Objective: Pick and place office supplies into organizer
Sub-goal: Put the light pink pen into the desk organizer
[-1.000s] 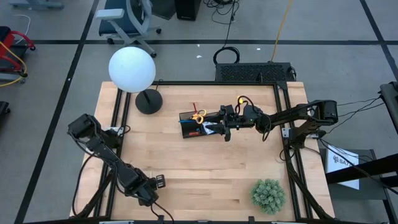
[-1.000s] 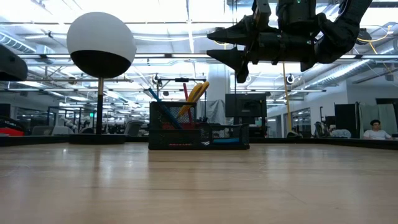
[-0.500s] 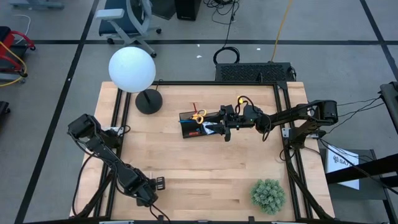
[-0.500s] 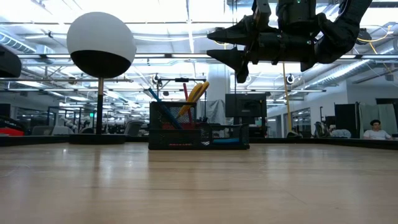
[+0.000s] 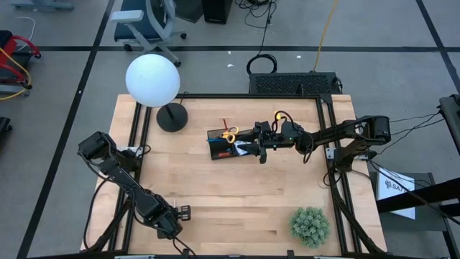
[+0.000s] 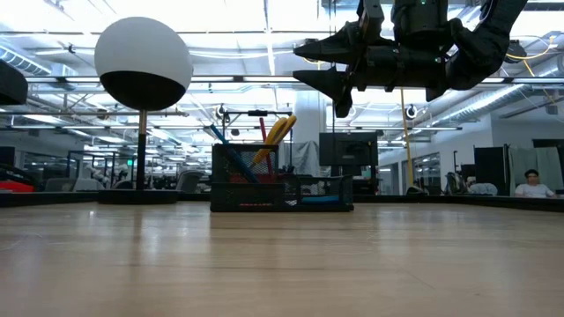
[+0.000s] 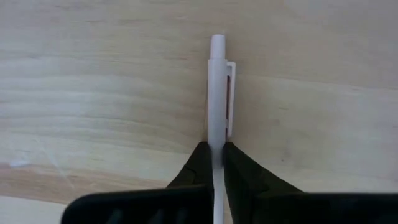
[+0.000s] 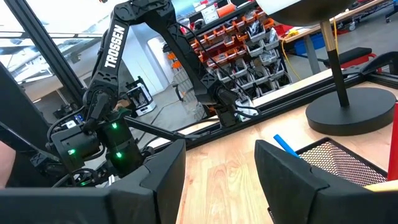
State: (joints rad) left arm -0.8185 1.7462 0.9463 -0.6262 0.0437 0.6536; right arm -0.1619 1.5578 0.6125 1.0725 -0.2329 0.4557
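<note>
The white pen (image 7: 217,99) lies flat on the table (image 5: 237,194) at the near left corner, and my left gripper (image 7: 214,163) is pinched tight on its barrel. The organizer (image 5: 231,144) sits mid-table toward the far side, scissors (image 5: 230,134) upright in it. My right gripper (image 5: 260,147) hovers over its right end, fingers (image 8: 163,177) wide apart, holding nothing.

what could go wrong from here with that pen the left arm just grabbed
1. The left gripper pinches the white pen well off its clip end, with most of its visible length sticking out past the fingertips, so it may swing or slip on lifting.
2. The right gripper hangs open right over the organizer, so the left arm could collide with it when delivering the pen.
</note>
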